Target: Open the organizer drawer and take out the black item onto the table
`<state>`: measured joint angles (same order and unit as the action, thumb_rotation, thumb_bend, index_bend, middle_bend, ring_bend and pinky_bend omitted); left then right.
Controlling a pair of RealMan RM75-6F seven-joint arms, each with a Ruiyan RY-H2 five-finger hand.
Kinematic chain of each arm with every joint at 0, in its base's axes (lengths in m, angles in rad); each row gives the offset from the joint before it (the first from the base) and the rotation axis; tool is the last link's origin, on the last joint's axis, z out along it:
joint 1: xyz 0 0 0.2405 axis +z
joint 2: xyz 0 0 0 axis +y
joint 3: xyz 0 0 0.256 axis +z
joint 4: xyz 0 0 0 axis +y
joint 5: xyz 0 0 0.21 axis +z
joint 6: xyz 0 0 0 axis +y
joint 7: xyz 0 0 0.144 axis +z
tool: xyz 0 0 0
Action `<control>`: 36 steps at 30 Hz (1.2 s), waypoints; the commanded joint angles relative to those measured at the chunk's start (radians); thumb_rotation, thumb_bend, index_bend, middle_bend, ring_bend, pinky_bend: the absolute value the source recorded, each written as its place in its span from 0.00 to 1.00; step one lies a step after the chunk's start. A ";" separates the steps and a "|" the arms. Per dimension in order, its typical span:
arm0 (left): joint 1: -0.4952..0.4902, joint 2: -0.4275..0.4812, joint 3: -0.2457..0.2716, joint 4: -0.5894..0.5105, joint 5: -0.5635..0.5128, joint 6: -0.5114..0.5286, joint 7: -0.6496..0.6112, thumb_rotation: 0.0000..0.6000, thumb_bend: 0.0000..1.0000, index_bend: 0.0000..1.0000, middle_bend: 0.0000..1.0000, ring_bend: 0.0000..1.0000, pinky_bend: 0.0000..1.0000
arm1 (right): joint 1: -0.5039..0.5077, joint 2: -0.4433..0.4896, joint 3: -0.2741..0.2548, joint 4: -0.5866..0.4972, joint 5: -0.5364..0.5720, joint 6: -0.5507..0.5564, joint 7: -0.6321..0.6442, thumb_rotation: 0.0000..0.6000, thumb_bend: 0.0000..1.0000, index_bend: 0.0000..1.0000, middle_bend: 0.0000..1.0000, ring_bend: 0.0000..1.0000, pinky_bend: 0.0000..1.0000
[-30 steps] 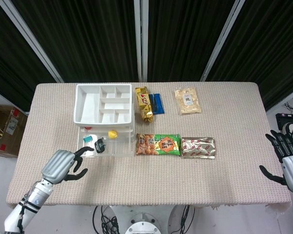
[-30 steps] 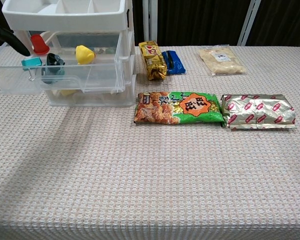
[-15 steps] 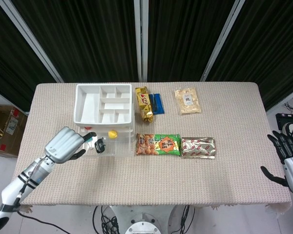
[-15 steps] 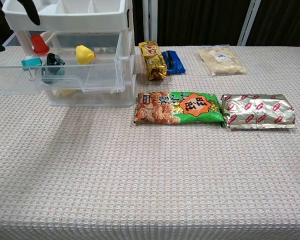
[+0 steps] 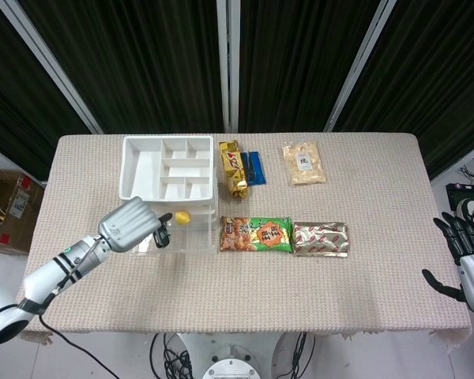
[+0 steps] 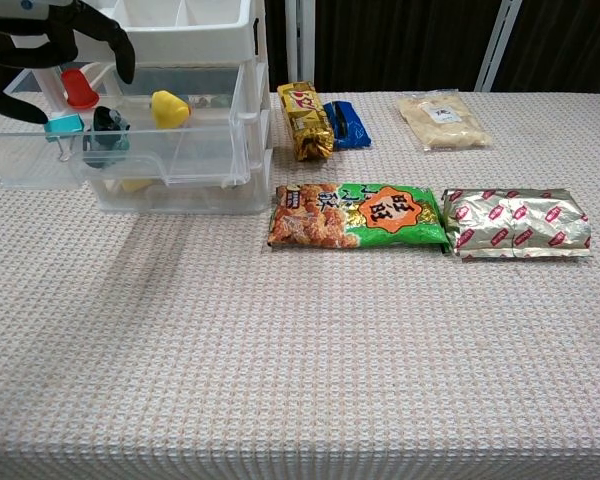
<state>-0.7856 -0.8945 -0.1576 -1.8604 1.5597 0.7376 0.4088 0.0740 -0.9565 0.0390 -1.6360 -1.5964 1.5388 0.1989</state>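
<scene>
The white organizer [image 5: 167,168] stands at the back left, its clear drawer [image 6: 170,160] pulled out toward me. Inside lies the black item [image 6: 105,121], also seen as the black item [image 5: 162,236] from above, beside a teal clip [image 6: 62,124], a red piece [image 6: 77,87] and a yellow piece [image 6: 169,108]. My left hand [image 5: 130,223] hovers over the drawer's left end, and in the chest view the left hand [image 6: 50,45] has its dark fingers spread just above the items, holding nothing. My right hand [image 5: 470,264] stays open off the table's right edge.
A gold snack bar [image 5: 232,167] and blue packet [image 5: 254,167] lie right of the organizer, a pale pouch [image 5: 303,163] farther right. A green-orange snack bag [image 5: 256,234] and silver packet [image 5: 321,238] sit mid-table. Bare tablecloth [image 6: 300,370] fills the front.
My left hand has moved right from beside the drawer, now hanging over the drawer's contents. The right hand barely shifted.
</scene>
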 commanded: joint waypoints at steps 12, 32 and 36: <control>-0.116 -0.003 0.006 -0.024 -0.146 -0.153 0.061 1.00 0.20 0.30 0.79 0.88 1.00 | 0.003 -0.009 0.004 0.029 0.018 -0.017 0.027 1.00 0.17 0.00 0.00 0.00 0.00; -0.171 -0.011 0.061 -0.026 -0.233 -0.170 0.119 1.00 0.43 0.54 0.80 0.88 0.99 | 0.000 -0.021 0.004 0.051 0.027 -0.024 0.047 1.00 0.17 0.00 0.00 0.00 0.00; -0.149 -0.005 0.056 -0.034 -0.219 -0.109 0.091 1.00 0.47 0.55 0.80 0.88 0.99 | -0.003 -0.020 0.005 0.051 0.025 -0.018 0.048 1.00 0.17 0.00 0.00 0.00 0.00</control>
<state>-0.9469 -0.9025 -0.0980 -1.8893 1.3321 0.6010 0.5146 0.0712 -0.9766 0.0437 -1.5849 -1.5712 1.5206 0.2464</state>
